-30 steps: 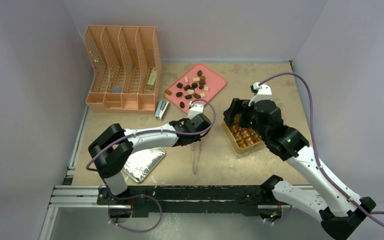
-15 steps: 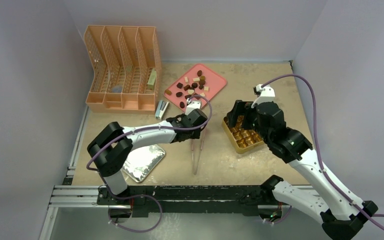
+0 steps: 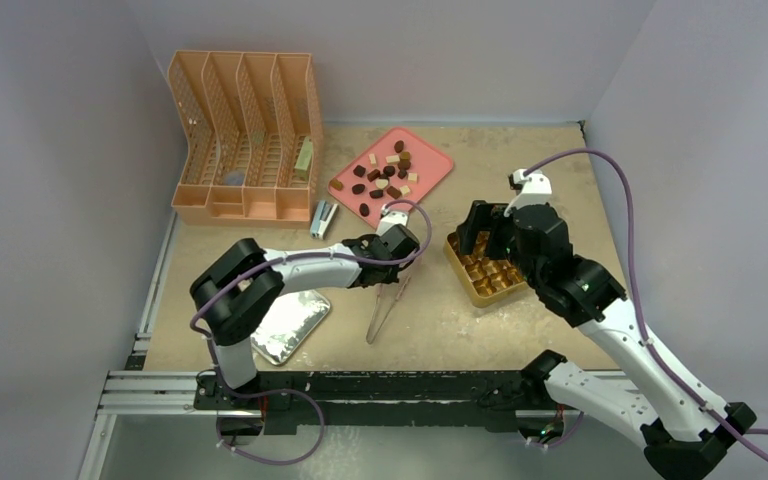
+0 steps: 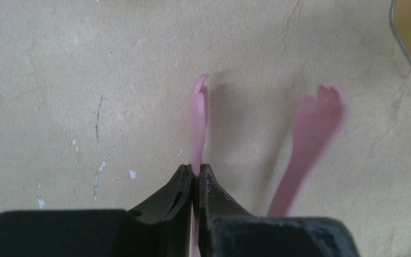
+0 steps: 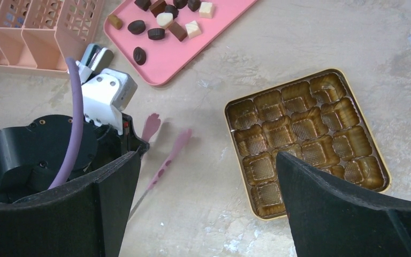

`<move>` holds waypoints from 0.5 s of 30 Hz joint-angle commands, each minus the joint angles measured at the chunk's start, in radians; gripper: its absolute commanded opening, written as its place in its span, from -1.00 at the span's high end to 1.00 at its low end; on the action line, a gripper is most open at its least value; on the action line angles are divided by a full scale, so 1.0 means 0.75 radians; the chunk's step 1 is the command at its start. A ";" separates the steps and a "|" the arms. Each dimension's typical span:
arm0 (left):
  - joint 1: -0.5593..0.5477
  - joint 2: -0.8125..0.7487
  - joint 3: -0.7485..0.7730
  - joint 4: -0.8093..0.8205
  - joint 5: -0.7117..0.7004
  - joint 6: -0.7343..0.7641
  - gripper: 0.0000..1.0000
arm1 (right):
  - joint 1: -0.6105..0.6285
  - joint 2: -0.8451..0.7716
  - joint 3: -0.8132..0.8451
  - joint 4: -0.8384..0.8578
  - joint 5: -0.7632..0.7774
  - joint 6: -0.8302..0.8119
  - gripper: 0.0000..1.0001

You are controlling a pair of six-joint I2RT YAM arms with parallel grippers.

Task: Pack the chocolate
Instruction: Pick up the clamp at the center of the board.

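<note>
My left gripper (image 4: 195, 172) is pinched shut on one arm of the pink tongs (image 4: 198, 107), near its scalloped tip. The other arm splays free to the right, blurred. My right gripper (image 5: 207, 155) hangs with its fingers wide apart over the gold gridded box (image 5: 299, 126), holding nothing. The chocolate (image 3: 385, 172) lies scattered on the pink tray (image 3: 438, 160) beyond my left wrist, spread along the tray's diagonal from near-left to far-right. A stapler (image 3: 323, 219) and a peach file organiser (image 3: 245, 135) sit left of the tray.

Bare table (image 3: 530, 170) is lying open between tray (image 3: 442, 160) and box (image 3: 486, 291) and at far right. The left arm (image 3: 300, 268) is stretching across the middle, the left gripper (image 4: 195, 174) clamping tongs (image 3: 382, 310) that are blocking the near centre; the right gripper (image 3: 488, 232) is hanging spread over the box's left edge.
</note>
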 commanded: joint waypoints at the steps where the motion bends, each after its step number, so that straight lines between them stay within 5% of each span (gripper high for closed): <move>1: 0.067 -0.002 0.062 0.086 0.004 0.151 0.95 | -0.004 -0.027 0.000 0.003 0.056 -0.006 -0.98; 5: 0.116 0.003 0.086 0.085 0.041 0.204 0.80 | -0.005 -0.051 -0.008 0.005 0.073 -0.005 -0.98; 12: 0.114 -0.083 0.078 0.020 0.054 0.191 0.12 | -0.004 -0.059 -0.011 0.002 0.087 -0.025 -0.98; 15: 0.088 -0.123 0.083 -0.072 -0.010 0.083 -0.03 | -0.003 -0.059 -0.012 0.004 0.096 -0.030 -0.98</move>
